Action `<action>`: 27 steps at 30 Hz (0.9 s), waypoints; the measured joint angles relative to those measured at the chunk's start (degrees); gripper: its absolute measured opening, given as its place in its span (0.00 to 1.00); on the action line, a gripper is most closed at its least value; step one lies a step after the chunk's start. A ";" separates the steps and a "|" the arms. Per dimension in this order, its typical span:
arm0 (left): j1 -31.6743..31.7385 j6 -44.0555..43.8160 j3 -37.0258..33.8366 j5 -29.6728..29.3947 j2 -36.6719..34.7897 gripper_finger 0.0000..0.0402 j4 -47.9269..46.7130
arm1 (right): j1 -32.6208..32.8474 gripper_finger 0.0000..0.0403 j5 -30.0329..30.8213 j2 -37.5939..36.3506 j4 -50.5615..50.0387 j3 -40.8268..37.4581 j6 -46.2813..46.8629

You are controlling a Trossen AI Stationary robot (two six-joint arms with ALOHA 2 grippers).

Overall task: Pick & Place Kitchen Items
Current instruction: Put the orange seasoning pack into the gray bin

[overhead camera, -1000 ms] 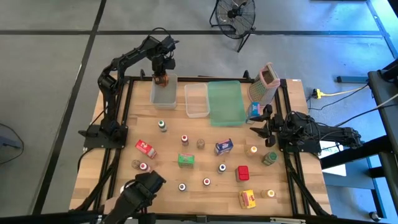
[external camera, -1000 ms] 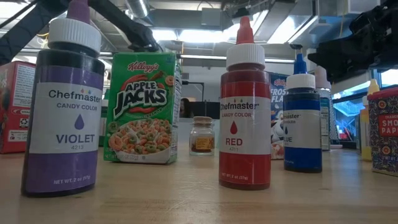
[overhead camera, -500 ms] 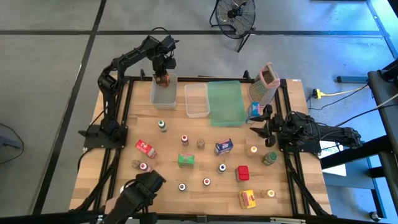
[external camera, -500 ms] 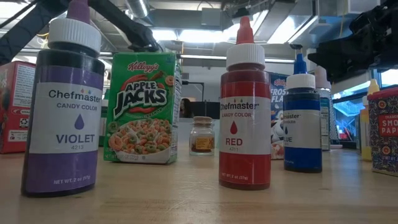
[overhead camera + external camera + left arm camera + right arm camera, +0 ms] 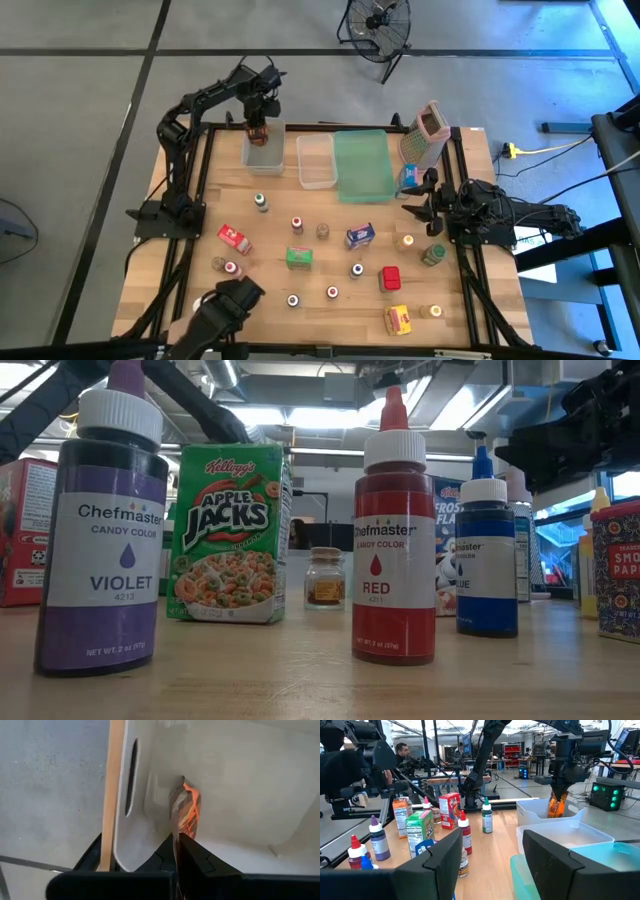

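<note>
My left gripper (image 5: 258, 122) hangs over the left clear bin (image 5: 263, 152) at the table's far edge, shut on an orange-brown packet (image 5: 258, 132). The right wrist view shows that packet (image 5: 555, 805) dipping below the bin's rim. My right gripper (image 5: 420, 203) waits open at the table's right side, near a blue box (image 5: 409, 178) beside the basket. Many kitchen items stand on the wood: a red box (image 5: 234, 237), a green box (image 5: 298, 256), a blue box (image 5: 360, 235), a red tin (image 5: 391, 277), a yellow box (image 5: 399, 319) and several small bottles. My left gripper (image 5: 178, 837) pinches the packet's upper end (image 5: 181, 827) between its two fingers, coming from above and pointing down. The packet hangs below the fingers inside the bin's walls. Whether its lower end touches the bin's floor cannot be told.
A second clear bin (image 5: 316, 160) and a green tray (image 5: 363, 165) sit to the right of the left bin. The pink-rimmed basket (image 5: 428, 135) stands at the far right. In the low view a violet bottle (image 5: 100, 530), a cereal box (image 5: 228, 535) and a red bottle (image 5: 394, 540) stand close.
The left arm has moved down a little over the bin, keeping its hold on the packet. The right arm has kept still.
</note>
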 joint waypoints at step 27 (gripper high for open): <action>0.18 -2.59 -0.04 -4.24 0.00 0.08 1.81 | 0.00 0.52 0.02 0.00 0.02 0.00 0.00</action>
